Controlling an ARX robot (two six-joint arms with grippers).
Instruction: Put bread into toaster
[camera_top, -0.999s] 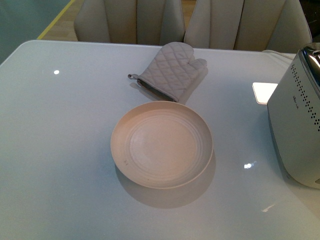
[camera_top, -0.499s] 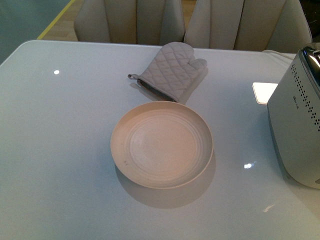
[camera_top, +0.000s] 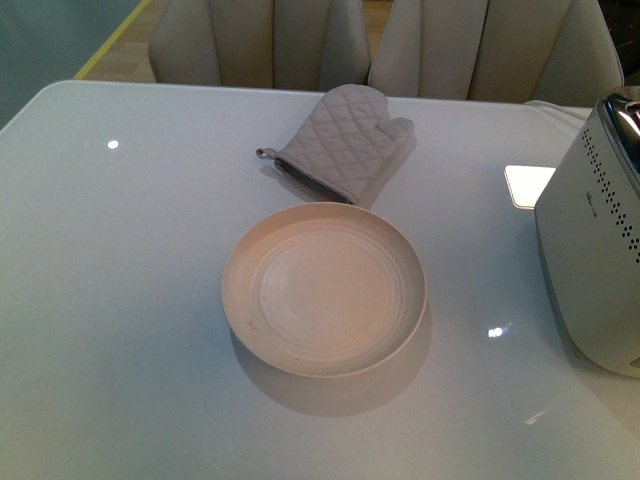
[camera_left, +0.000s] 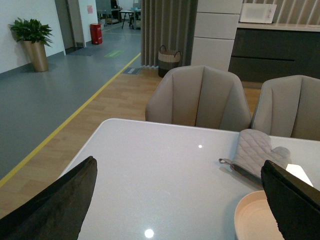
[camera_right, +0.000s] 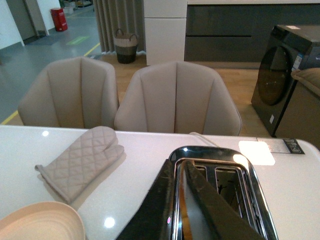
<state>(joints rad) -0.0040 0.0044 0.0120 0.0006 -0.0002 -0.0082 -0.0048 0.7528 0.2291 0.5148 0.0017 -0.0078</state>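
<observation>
In the right wrist view my right gripper (camera_right: 179, 166) is shut on the bread (camera_right: 183, 212), which shows only as a thin tan strip held edge-on between the black fingers. It hangs right over one slot of the toaster (camera_right: 213, 153), whose chrome top has two long openings. The front view shows the toaster's silvery-white side (camera_top: 595, 250) at the right edge and neither arm. My left gripper (camera_left: 175, 210) is open, its fingers (camera_left: 55, 205) spread wide above the table, with nothing between them.
An empty round cream plate (camera_top: 323, 290) sits mid-table, with a quilted beige oven mitt (camera_top: 345, 140) just behind it. Two padded chairs (camera_top: 270, 40) stand at the table's far edge. A bright patch of light (camera_top: 527, 183) lies beside the toaster.
</observation>
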